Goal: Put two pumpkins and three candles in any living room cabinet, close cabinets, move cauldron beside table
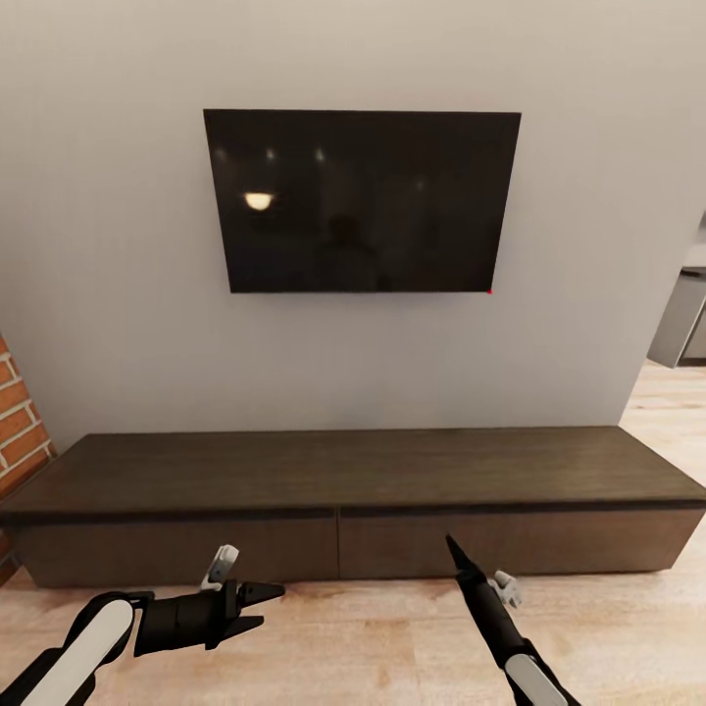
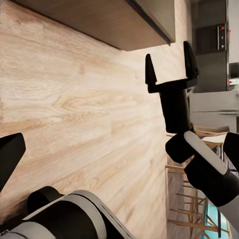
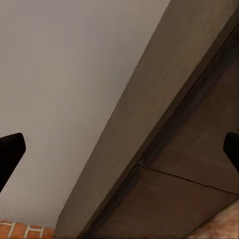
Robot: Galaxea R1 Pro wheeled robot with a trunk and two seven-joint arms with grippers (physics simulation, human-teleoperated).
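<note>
Nearest to my head camera, at about 7 o'clock, I am seeing my left gripper (image 1: 257, 606), pointing sideways toward 3 o'clock with its two black fingers spread apart and nothing between them. At about 5 o'clock my right gripper (image 1: 457, 553) is pointing up toward the cabinet (image 1: 353, 471); from the head view it looks like one thin black point, but the left wrist view is showing this same gripper (image 2: 169, 62) with a wide gap between its fingers, so I am judging it open and empty too. The cabinet is lying across the lower part of the view, from 8 o'clock to 4 o'clock, low and dark brown, with both drawer fronts flush and a thin seam (image 1: 338, 541) between them at 6 o'clock. Above it, at 12 o'clock, a dark television (image 1: 361, 201) is hanging on the grey wall (image 1: 108, 245). I am thinking the next step is opening one drawer, and here is the risk: the fronts are looking plain, I am not finding any handle, so the fingers could slip off the smooth wood or push it instead of pulling. The right gripper is already near the front, just right of the seam, and a fast approach could knock its tips against the panel. My left arm is lying across the wooden floor (image 1: 373, 637) toward the right one, so the two arms could be colliding if I am moving both together.
</note>
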